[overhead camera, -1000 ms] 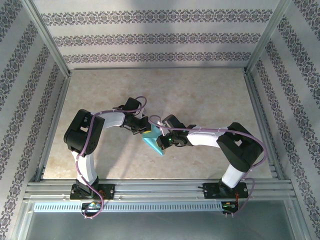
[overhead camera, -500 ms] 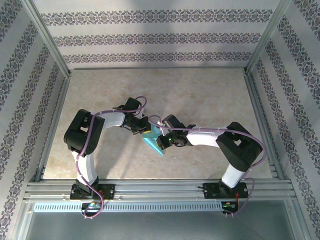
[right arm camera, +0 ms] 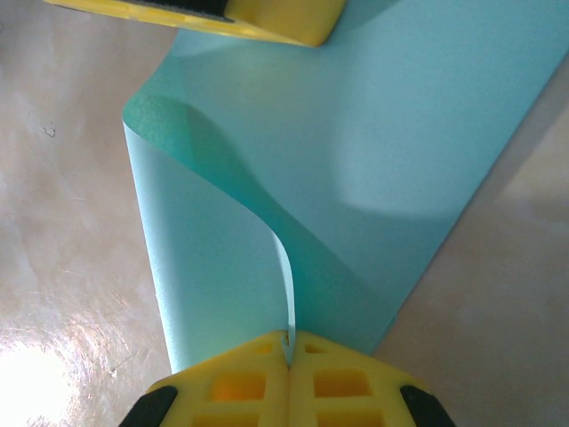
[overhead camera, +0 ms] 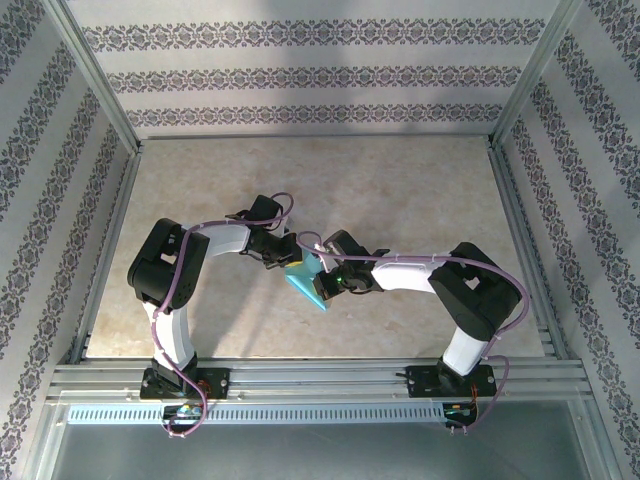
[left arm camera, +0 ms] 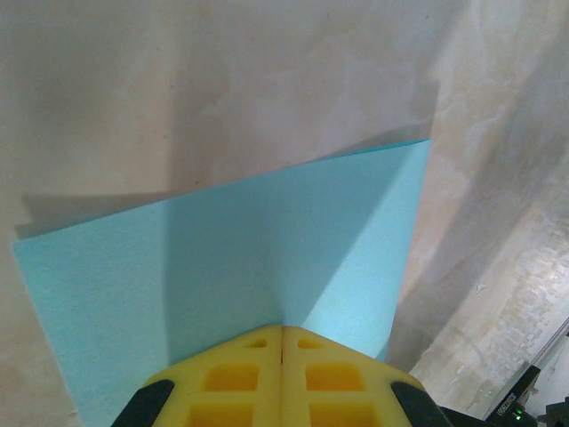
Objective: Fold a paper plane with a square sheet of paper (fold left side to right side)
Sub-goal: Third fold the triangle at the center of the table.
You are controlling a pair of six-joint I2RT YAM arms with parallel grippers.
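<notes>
Top view: we list the paper (overhead camera: 303, 285) on the table (overhead camera: 400, 180) between left gripper (overhead camera: 283, 253) and right gripper (overhead camera: 323, 285); left wrist: jaws together, pinching the paper (left arm camera: 267, 240); right wrist: jaws clamping the paper's (right arm camera: 373, 133) lifted, curling edge.

Top external: mounted high, behind the arm bases (overhead camera: 185, 380), pitched down over the whole worktop (overhead camera: 400, 190). Widest and farthest view.
Left wrist: sits just behind the left claw (left arm camera: 282, 331), looks along its yellow fingers, down onto the cyan paper sheet (left arm camera: 267, 249) and worktop. Very close.
Right wrist: same mount behind the right claw (right arm camera: 289, 338), also close and pointed down.
Overlap: all three see the sheet. Right wrist also catches a left claw finger (right arm camera: 258, 18) at its top edge.
</notes>
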